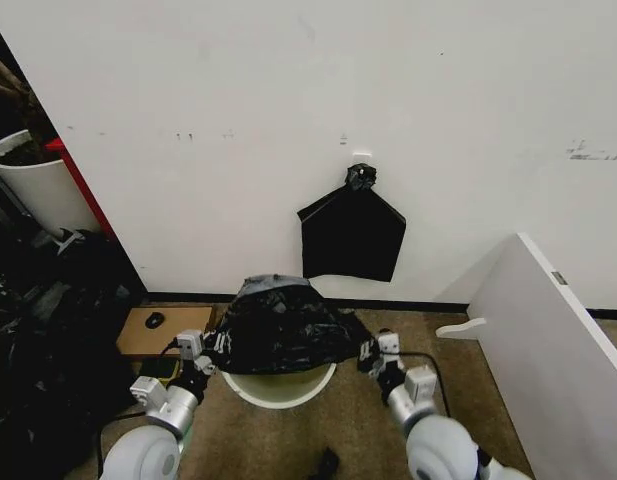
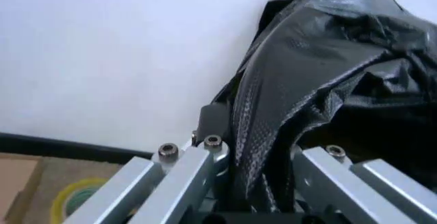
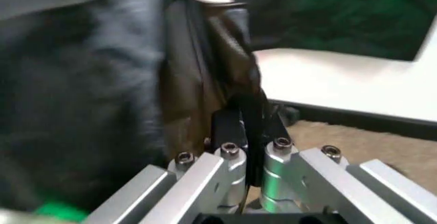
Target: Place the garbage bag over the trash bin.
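By the white wall (image 1: pixel 288 100), our left hand (image 1: pixel 200 350) and right hand (image 1: pixel 378 355) each pinch the garbage bag (image 1: pixel 278 325) stretched between them over the trash bin (image 1: pixel 280 388).

Two arms at bottom of frame: round grey-white shells, silver metal parts. Left gripper (image 1: pixel 210 357) and right gripper (image 1: pixel 373 353): shiny silver bars w/ small round screws, black pads.

Glossy, wrinkled thin plastic garbage bag (image 1: pixel 281 325); seemingly smooth plastic trash bin (image 1: pixel 278 388).
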Tool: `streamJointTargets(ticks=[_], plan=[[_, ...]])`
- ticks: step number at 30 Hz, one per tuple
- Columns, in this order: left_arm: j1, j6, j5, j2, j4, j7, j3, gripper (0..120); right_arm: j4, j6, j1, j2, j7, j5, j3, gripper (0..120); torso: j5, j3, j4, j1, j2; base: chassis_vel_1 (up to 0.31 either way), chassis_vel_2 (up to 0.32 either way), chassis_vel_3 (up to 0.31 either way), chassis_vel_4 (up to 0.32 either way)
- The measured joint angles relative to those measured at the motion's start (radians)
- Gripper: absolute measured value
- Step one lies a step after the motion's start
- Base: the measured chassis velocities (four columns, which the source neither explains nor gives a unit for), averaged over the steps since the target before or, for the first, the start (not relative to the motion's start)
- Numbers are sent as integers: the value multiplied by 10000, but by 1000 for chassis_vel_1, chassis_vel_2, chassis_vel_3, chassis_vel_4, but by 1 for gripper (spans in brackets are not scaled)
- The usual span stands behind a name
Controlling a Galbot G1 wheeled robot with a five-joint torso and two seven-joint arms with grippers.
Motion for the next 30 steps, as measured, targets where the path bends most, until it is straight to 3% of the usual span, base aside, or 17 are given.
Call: streamJointTargets(ticks=[10, 14, 18, 22, 26, 30], plan=[[-420, 481, -1011, -197, -481, -412, -14, 3, -665, 1255, -46, 205, -1324, -523, -380, 0, 0, 0, 2, 0, 0, 0, 0, 0, 0], [-714, 647, -1210, -258, -501, -602, 12, 3, -1307, 2346, 105, 243, -2330, -1535, -362, 0, 1, 0, 3, 0, 0, 0, 0, 0, 0], [-825, 662, -1211, -246, -388, -619, 34, 3, -1541, 2809, 189, 232, -2828, -1981, -246, 0, 2, 1, 2, 0, 0, 0, 0, 0, 0], [-1158, 698, -1416, -152, -31, -634, 9, 3, -2467, 3954, 447, 49, -4151, -3044, 84, 16, -1, 2, 5, 0, -1, 0, 0, 0, 0], [-1313, 844, -1730, -139, -33, -681, -58, 3, -3418, 4892, 627, 147, -4818, -4089, 274, 30, 2, 2, 2, 1, -1, 0, 0, 0, 0], [-1348, 897, -1835, -96, -83, -688, -65, 3, -4000, 5198, 773, 315, -4884, -4967, 364, 41, 2, 1, 7, 1, 0, 0, 0, 0, 0]])
